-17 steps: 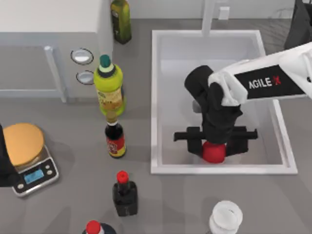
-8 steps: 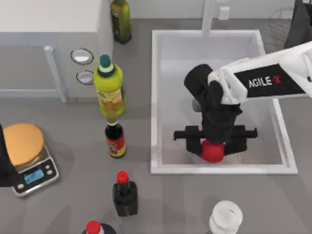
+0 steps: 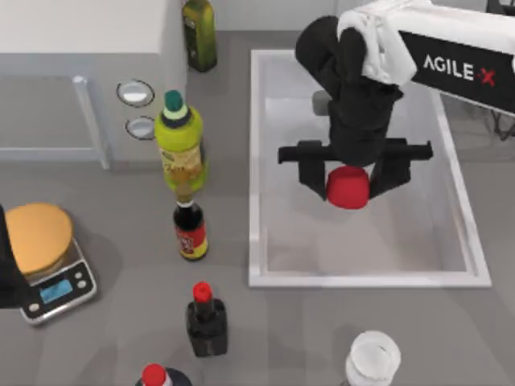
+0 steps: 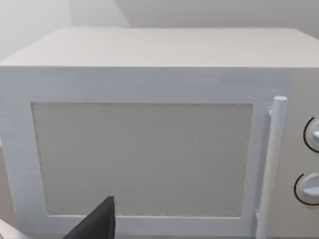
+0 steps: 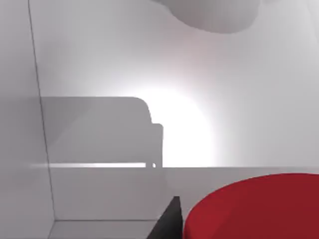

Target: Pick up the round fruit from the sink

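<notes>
Where rounded red fruit [image 3: 348, 188] sits, right tool [image 3: 348, 182] clamps.

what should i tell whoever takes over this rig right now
Right gripper: shut on the fruit, over the sink around its middle.
Left arm: parked at the table's left edge by the scale, its wrist camera facing the microwave.
Done: fruit gripped, apparently raised off the sink floor.
Left: finish lifting it clear of the sink; keep the grip firm.
</notes>
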Robot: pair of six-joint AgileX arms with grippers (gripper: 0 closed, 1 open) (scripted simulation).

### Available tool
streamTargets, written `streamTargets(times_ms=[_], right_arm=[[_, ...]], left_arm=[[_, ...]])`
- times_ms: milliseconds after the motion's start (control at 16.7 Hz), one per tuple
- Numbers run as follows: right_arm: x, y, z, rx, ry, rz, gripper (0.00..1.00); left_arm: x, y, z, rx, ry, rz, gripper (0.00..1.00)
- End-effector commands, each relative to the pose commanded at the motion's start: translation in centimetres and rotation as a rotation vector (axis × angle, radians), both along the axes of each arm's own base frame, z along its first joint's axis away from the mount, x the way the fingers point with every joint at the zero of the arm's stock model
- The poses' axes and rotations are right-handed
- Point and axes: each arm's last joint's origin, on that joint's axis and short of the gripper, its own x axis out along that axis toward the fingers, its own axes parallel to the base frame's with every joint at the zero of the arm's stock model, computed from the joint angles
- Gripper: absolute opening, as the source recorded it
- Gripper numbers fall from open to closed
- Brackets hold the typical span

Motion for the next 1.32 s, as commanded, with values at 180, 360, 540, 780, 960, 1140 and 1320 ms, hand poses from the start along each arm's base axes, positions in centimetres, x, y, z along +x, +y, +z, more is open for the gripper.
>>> streamTargets(times_ms=[180, 360, 540, 780, 960, 1140, 1320], right_arm=[[-0.6, -0.4, 6.2, -0.007, 0.012, 0.0, 0.0], [-1.6, -1.1, 11.2, 0.0, 0.0, 0.0, 0.0], [-2.3, -1.6, 13.6, 0.009, -0.016, 0.0, 0.0], [-2.4, -1.4, 13.5, 0.009, -0.015, 0.002, 0.0], [-2.0, -3.1, 13.8, 0.011, -0.019, 0.002, 0.0], [-1.6, -8.1, 13.8, 0.008, -0.012, 0.0, 0.0], [-2.3, -14.8, 13.0, 0.001, 0.021, -0.004, 0.0]], left_arm=[[0.0, 0.0, 0.0, 0.0, 0.0, 0.0, 1.0], [0.0, 0.0, 0.0, 0.0, 0.0, 0.0, 1.0], [0.0, 0.0, 0.0, 0.0, 0.0, 0.0, 1.0], [0.0, 0.0, 0.0, 0.0, 0.0, 0.0, 1.0], [0.0, 0.0, 0.0, 0.0, 0.0, 0.0, 1.0], [0.0, 0.0, 0.0, 0.0, 0.0, 0.0, 1.0], [0.0, 0.0, 0.0, 0.0, 0.0, 0.0, 1.0]])
